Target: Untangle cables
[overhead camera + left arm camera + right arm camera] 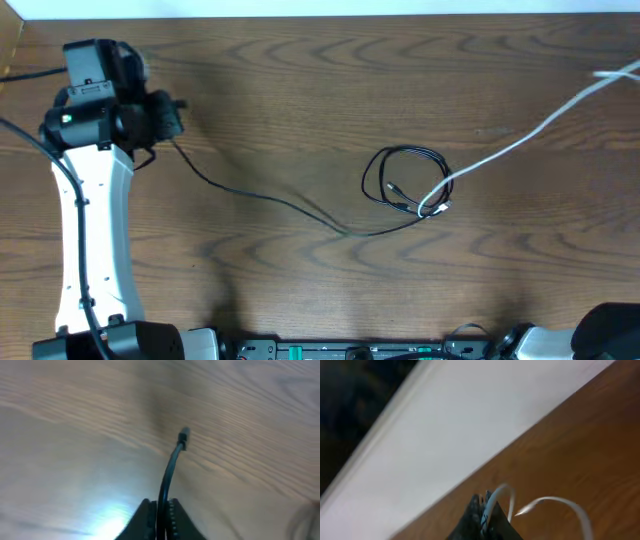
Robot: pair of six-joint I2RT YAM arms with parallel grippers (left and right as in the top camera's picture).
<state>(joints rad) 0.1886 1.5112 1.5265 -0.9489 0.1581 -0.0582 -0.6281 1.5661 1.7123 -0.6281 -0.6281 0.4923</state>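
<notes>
**Two grippers each pinch one cable; black cable (167, 472) and white cable (492, 500) meet in a tangle on a wooden table (300, 90)**

Seen from overhead, the arm bases (135, 342) line the table's front edge. The white left arm (95, 230) reaches away from them along the left side.

Right of centre on the table, the black cable lies in a small loose coil (408, 150). One end of the white cable curls into a little loop on the coil's lower right edge, touching it. Whether it threads through the coil cannot be told. From the coil the black cable trails left in a long, shallow line towards the far left corner. The white cable runs right and away, and leaves the overhead view at its right edge.

At the far left, the left gripper (161, 505) has its jaws pressed together on the black cable. A short length sticks out past the fingertips and ends in a small plug (184, 436), seen against blurred wood grain.

The right gripper (485, 507), seen only in its own wrist view, has its jaws clamped on the white cable. The cable arcs out beyond the fingertips in blurred curves. The gripper is close to the table's edge. Past that edge lies a pale surface (470, 420), and beyond it a dark area.
</notes>
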